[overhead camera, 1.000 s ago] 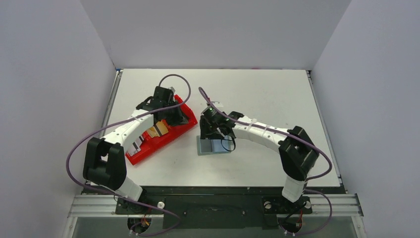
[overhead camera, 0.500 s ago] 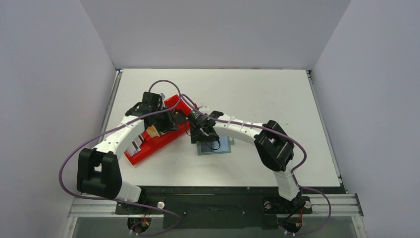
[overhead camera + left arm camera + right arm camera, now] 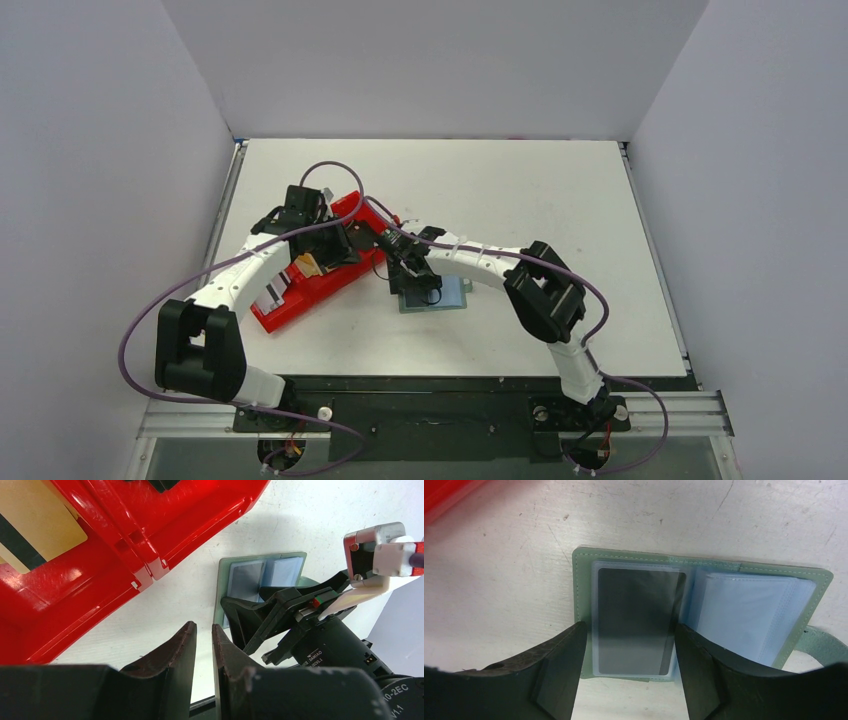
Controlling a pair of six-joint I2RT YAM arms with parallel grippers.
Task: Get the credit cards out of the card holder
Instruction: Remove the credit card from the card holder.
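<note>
Grey-green stitched card holder [image 3: 704, 570] lies open, clear plastic sleeves showing a dark card [image 3: 636, 620]; right gripper [image 3: 626, 672] spread, empty. Left gripper [image 3: 202, 650] nearly clenched, empty.

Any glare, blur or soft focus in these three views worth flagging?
Left wrist: white glare patches on the red tray; its own fingers look soft. Right wrist: card holder sharp, near fingers blurred. Top external: even light, the arms' shadows faint.
</note>
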